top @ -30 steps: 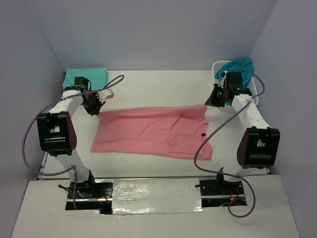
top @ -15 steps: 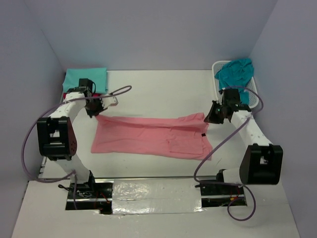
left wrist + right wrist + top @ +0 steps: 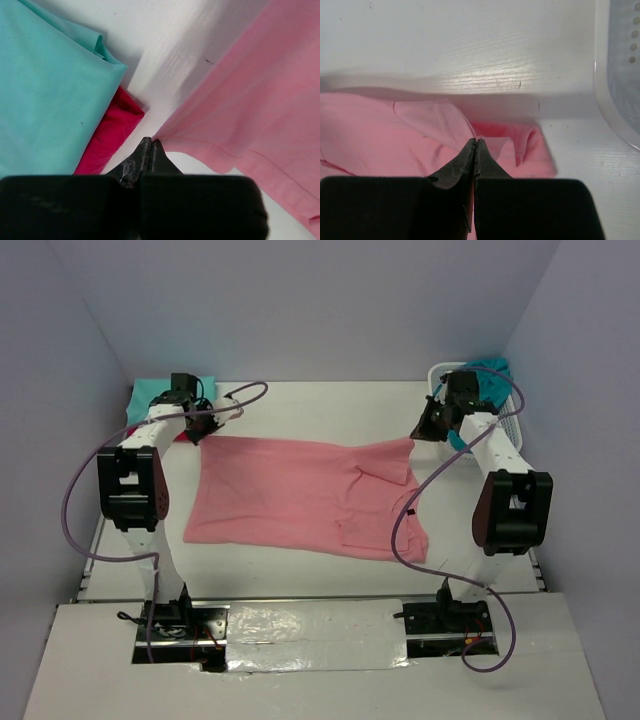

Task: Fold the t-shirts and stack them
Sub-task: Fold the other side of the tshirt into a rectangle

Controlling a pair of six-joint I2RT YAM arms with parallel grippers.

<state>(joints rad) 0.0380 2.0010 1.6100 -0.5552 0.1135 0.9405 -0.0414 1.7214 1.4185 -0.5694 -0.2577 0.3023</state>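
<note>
A salmon pink t-shirt [image 3: 300, 495] lies spread across the middle of the table. My left gripper [image 3: 200, 434] is shut on its far left corner [image 3: 172, 131], with the cloth pinched at the tips [image 3: 151, 141]. My right gripper [image 3: 416, 438] is shut on its far right edge, where the fabric bunches in folds [image 3: 520, 145] around the tips [image 3: 476, 141]. A folded mint-teal t-shirt [image 3: 45, 85] lies on a crimson red one [image 3: 112, 132] in the back left corner, just beyond my left gripper. A darker teal-blue t-shirt [image 3: 490, 375] hangs out of the basket.
The white plastic basket [image 3: 440, 375] stands at the back right, its wall [image 3: 620, 75] close to my right gripper. Purple cables loop from both arms over the table. Side walls close in the table at left and right.
Both grippers have moved toward the back of the table, pulling the pink t-shirt's far edge with them. The shirt now lies spread wider front to back.
</note>
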